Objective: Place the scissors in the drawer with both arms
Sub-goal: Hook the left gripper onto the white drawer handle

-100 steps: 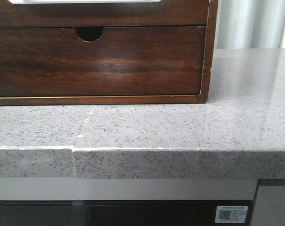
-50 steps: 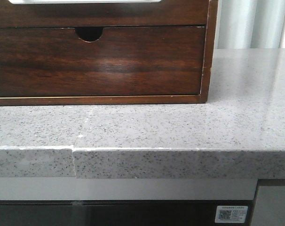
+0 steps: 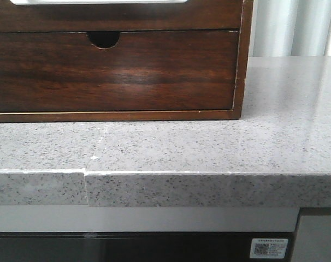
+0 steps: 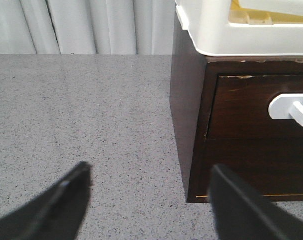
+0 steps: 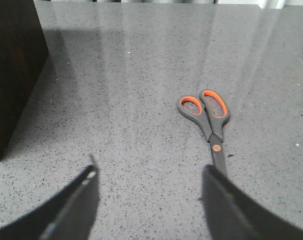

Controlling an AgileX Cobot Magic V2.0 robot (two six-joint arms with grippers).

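Note:
The scissors (image 5: pixel 207 120), grey with orange-lined handles, lie flat on the grey speckled counter (image 5: pixel 131 100) in the right wrist view. Their blade tip runs behind one finger of my right gripper (image 5: pixel 149 170), which is open and empty just short of them. The drawer (image 3: pixel 127 16) is the upper one of the dark wood cabinet, shut, with its white scoop at the top edge of the front view. It also shows in the left wrist view (image 4: pixel 241 105). My left gripper (image 4: pixel 150 166) is open and empty over the counter by the cabinet's corner. Neither gripper shows in the front view.
A lower drawer (image 3: pixel 116 71) with a small half-round notch sits shut under the first. A white plastic box (image 4: pixel 231 30) rests on top of the cabinet. The counter's front edge (image 3: pixel 209 188) runs across the front view. Curtains hang behind.

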